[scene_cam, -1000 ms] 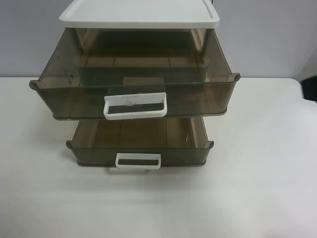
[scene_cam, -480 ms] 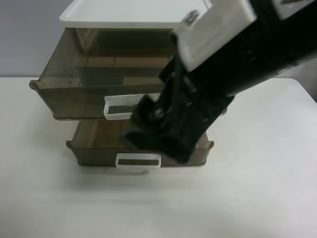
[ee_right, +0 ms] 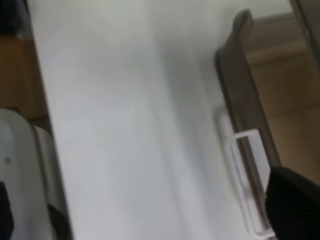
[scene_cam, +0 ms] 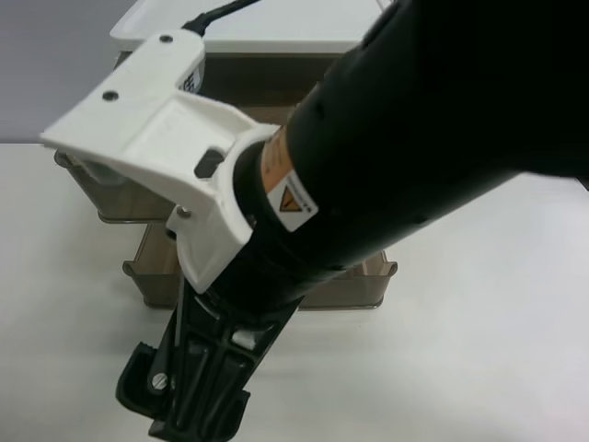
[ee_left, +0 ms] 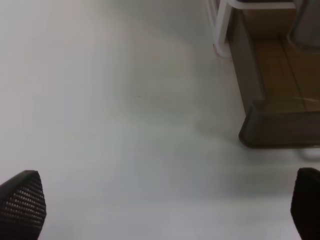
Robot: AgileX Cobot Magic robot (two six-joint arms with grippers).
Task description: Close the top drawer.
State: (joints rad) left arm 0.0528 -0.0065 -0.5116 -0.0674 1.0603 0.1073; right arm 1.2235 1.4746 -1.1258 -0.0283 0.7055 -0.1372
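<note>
The top drawer (scene_cam: 115, 204) is smoky brown and stands pulled out under the white cabinet top (scene_cam: 276, 28). A large black arm with a white camera mount (scene_cam: 138, 138) covers most of it, handle included. That arm's gripper (scene_cam: 184, 405) hangs over the table in front of the lower drawer (scene_cam: 363, 281), touching nothing. The blurred right wrist view shows a brown drawer front with a white loop handle (ee_right: 245, 185). My right gripper (ee_right: 155, 215) is open, two dark fingertips (ee_right: 295, 205) showing. My left gripper (ee_left: 160, 210) is open and empty above the table.
The left wrist view shows a brown drawer's front corner (ee_left: 260, 125) and a white handle (ee_left: 225, 20); I cannot tell which drawer. The white table (scene_cam: 479, 368) runs in front of and beside the cabinet. Its edge and a white object (ee_right: 22, 190) show in the right wrist view.
An arm has swung in from the exterior high view's upper right across the cabinet, and its gripper has come down to the front left. Both drawers stand as before.
</note>
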